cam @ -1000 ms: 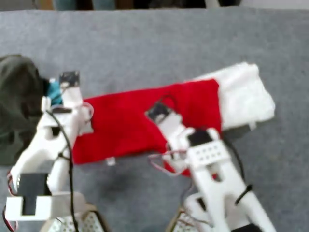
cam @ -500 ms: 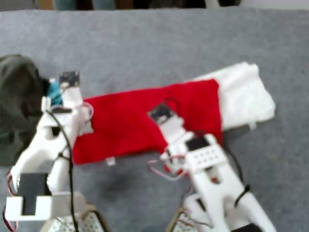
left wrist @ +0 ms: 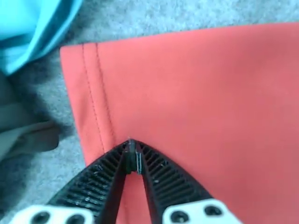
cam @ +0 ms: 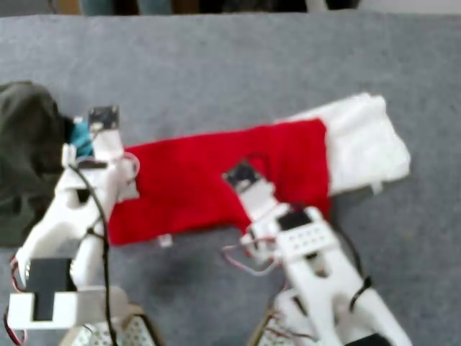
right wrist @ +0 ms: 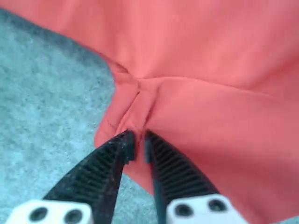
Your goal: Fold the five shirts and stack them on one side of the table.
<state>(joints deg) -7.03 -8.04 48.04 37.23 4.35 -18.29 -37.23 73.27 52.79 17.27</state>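
Observation:
A red shirt (cam: 194,180) lies stretched across the middle of the grey table (cam: 216,72), its right end over a white shirt (cam: 364,148). My left gripper (cam: 128,173) stands at the red shirt's left end. In the left wrist view this gripper (left wrist: 132,151) is shut, its tips pinched onto the red shirt (left wrist: 210,93) just inside the stitched hem. My right gripper (cam: 248,207) is at the shirt's near edge. In the right wrist view it (right wrist: 138,142) is shut on a puckered fold of the red shirt (right wrist: 210,56).
A dark green heap of clothing (cam: 25,151) fills the table's left side, with a cyan cloth (cam: 81,135) (left wrist: 32,23) beside the left arm. Bare grey table stretches along the back and at the front right (cam: 418,238).
My right arm has come down a little and its gripper has closed on the red fabric. The left arm and the other clothes have not moved.

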